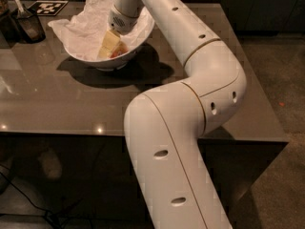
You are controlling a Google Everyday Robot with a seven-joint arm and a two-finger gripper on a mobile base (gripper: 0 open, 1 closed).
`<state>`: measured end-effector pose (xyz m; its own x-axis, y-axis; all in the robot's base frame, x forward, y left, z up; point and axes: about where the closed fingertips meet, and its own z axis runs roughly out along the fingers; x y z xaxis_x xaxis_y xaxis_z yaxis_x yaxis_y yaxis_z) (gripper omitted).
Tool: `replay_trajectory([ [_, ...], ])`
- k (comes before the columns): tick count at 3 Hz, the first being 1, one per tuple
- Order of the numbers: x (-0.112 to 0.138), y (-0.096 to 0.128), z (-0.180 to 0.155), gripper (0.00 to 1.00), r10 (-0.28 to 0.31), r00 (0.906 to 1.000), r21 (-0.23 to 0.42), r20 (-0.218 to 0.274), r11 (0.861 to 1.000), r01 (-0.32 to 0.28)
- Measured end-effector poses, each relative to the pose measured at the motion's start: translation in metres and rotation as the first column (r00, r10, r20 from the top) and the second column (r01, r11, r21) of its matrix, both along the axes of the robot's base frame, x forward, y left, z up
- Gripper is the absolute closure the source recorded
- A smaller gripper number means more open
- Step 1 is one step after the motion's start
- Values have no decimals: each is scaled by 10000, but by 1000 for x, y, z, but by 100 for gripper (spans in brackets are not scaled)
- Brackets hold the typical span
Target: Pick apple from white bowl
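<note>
Bent arm (190, 123), tool (109, 45) inside white bowl (107, 64)

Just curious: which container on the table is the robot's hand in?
The white bowl: the gripper is inside it, by the apple. The dark cup stands apart.

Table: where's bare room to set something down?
Bare table between the white bowl and the near edge, plus the strip between the arm and the side edge. Crowded at the far corner: dark cup, bowl, and the gripper down inside it by the apple.
</note>
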<state>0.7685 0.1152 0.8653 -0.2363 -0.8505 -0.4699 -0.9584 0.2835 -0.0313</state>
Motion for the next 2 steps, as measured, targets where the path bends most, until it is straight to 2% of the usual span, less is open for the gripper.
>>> replay_trajectory([
  [1,-1,3,-8,0,160,9998,185,-143,9997,-158],
  [2,-1,3,-8,19,160,9998,186,-143,9997,-158],
])
